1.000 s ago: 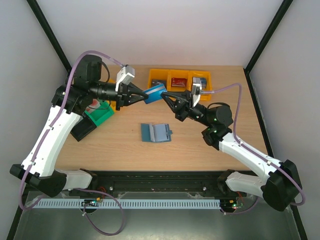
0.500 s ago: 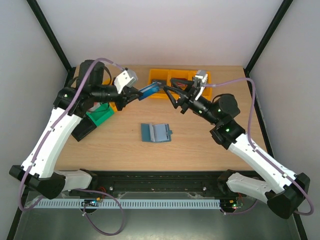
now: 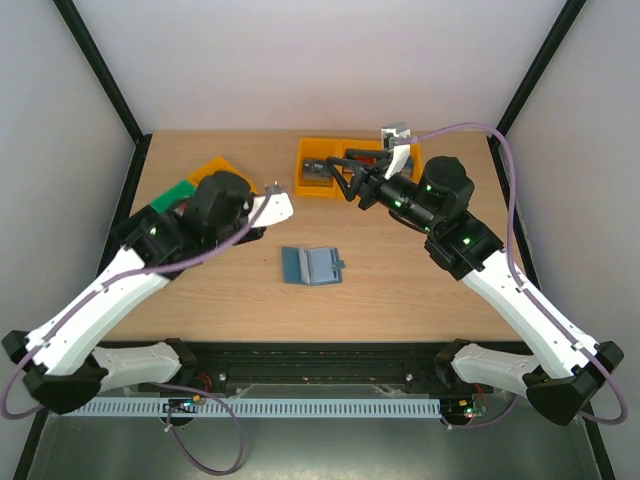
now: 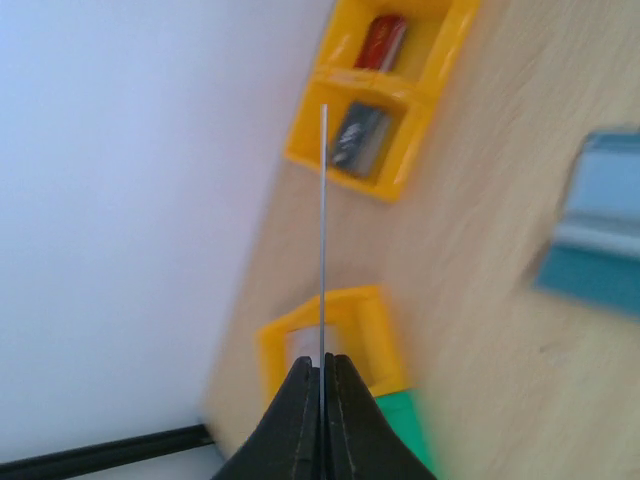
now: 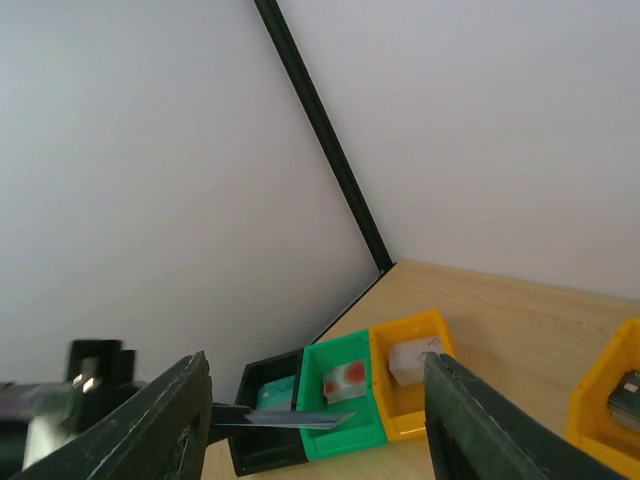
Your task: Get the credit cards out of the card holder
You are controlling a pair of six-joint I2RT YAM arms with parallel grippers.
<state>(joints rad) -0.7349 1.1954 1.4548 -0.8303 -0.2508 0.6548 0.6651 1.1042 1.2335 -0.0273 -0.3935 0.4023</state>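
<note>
Top view: wallet lying unfolded mid-worktop; my right jaws spread wide, empty, above orange bin
Left wrist: my left jaws clamped on card, seen edge-on
Right wrist: card level, above green bin

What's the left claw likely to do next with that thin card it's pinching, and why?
Probably lower the left gripper toward the small plastic bins and release the thin flat card there. Its fingers are shut on the card, held near those bins, some of which hold cards. The teal folding card holder lies open on the table, and the right gripper is open and empty.
</note>
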